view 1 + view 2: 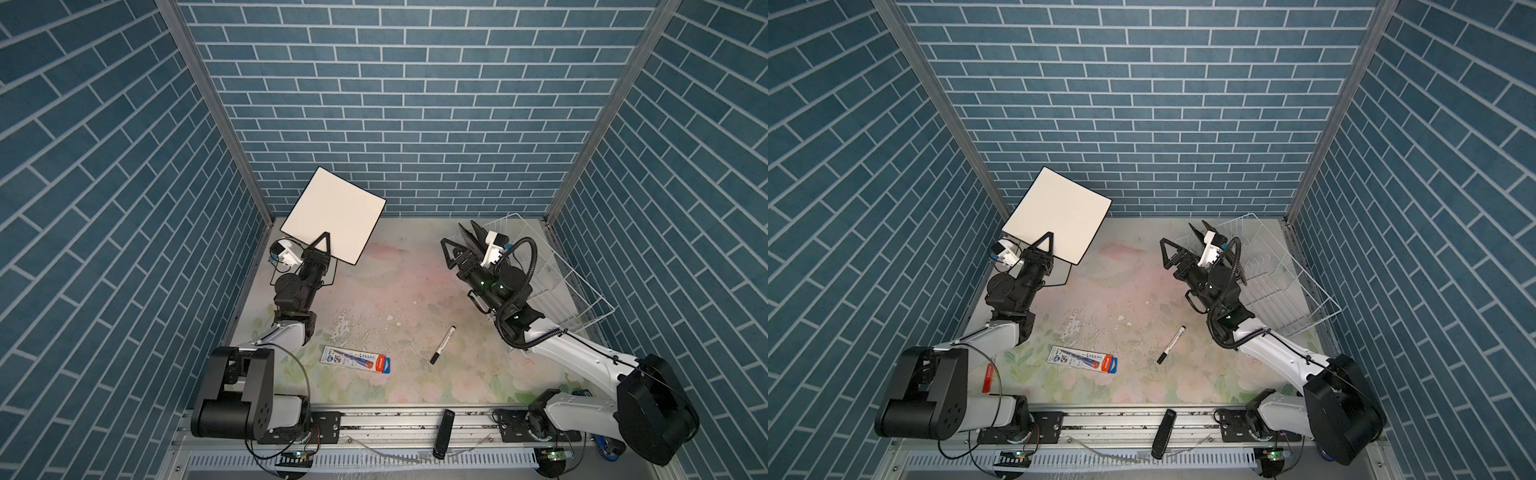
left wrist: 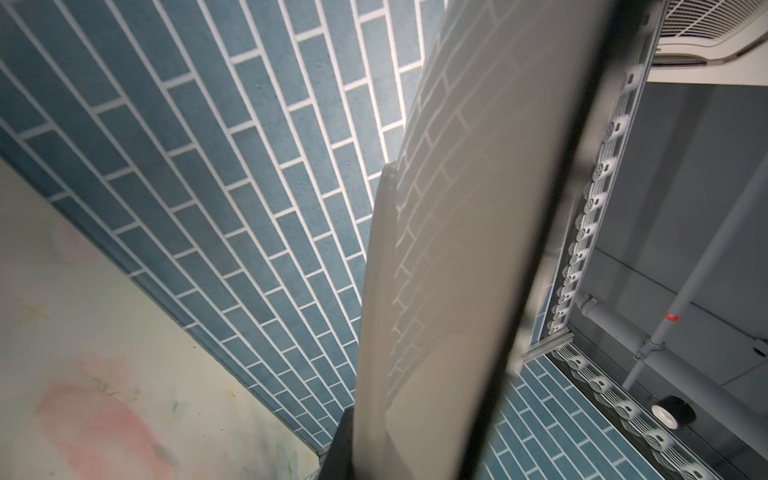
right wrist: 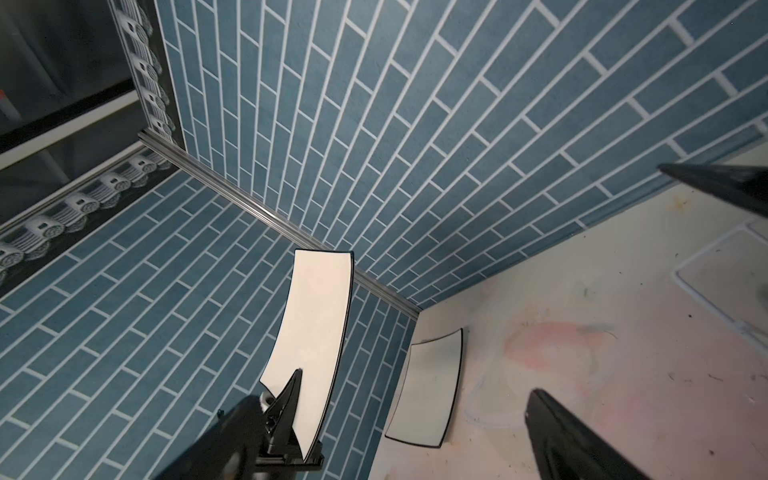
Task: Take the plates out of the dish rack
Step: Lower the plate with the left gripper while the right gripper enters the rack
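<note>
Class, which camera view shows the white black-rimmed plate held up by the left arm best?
The top views: the held plate shows its whole square face, with the left gripper pinching its near edge. The left wrist view sees it close, blurred and nearly edge-on; the right wrist view shows it obliquely, narrowed.

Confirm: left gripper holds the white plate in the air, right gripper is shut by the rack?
Wrong on the right gripper: it is open, jaws spread wide and empty, as the right wrist view shows. The left gripper does hold the white plate in the air, and the right one is by the rack.
</note>
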Available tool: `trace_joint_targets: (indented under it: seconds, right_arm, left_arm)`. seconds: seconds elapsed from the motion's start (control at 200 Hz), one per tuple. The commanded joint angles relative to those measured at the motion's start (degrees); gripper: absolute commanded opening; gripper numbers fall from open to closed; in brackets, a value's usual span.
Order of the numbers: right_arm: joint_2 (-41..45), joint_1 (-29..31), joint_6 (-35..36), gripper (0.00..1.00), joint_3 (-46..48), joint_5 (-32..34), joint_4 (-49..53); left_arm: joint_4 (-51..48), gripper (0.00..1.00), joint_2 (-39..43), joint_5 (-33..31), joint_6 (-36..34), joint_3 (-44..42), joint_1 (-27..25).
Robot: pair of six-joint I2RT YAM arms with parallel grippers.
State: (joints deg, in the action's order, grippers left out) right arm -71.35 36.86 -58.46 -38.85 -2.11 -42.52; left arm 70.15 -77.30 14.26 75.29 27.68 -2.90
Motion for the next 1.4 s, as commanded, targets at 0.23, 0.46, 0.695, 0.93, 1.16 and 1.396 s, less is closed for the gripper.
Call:
trace_joint_targets:
  seconds: [0.23,0.46,0.695,0.93,1.16,1.396]
  right_arm:
    - [-2.35,3.79,6.43,0.99,-4.67,-4.31,12.81]
    - [-5.28,6.15,9.55,0.99,-7.77,-3.25,18.44]
    - [-9.31,7.69,10.22,0.99,-10.88,-4.24,19.79]
    - [-12.97,8.31,10.16,0.99,-14.56,-6.58,19.54]
    - [-17.05,8.36,10.99,0.99,-17.93,-7.04,22.03]
    - [-21.16,8.43,11.27,0.99,-21.06,-8.74,22.96]
  left_arm:
    - [10.49,0.0,4.64,-3.71,0.3,-6.44,5.9]
    - [10.51,0.0,2.18,-9.84,3.1,-9.47,7.87]
    - [10.47,0.0,-2.69,-8.91,4.34,-7.97,10.51]
    - [10.45,0.0,-6.75,-7.27,5.05,-6.05,13.91]
    - [10.45,0.0,-12.39,-5.26,6.45,-3.55,15.25]
    - [10.46,0.0,-16.06,-3.7,5.75,-0.64,16.14]
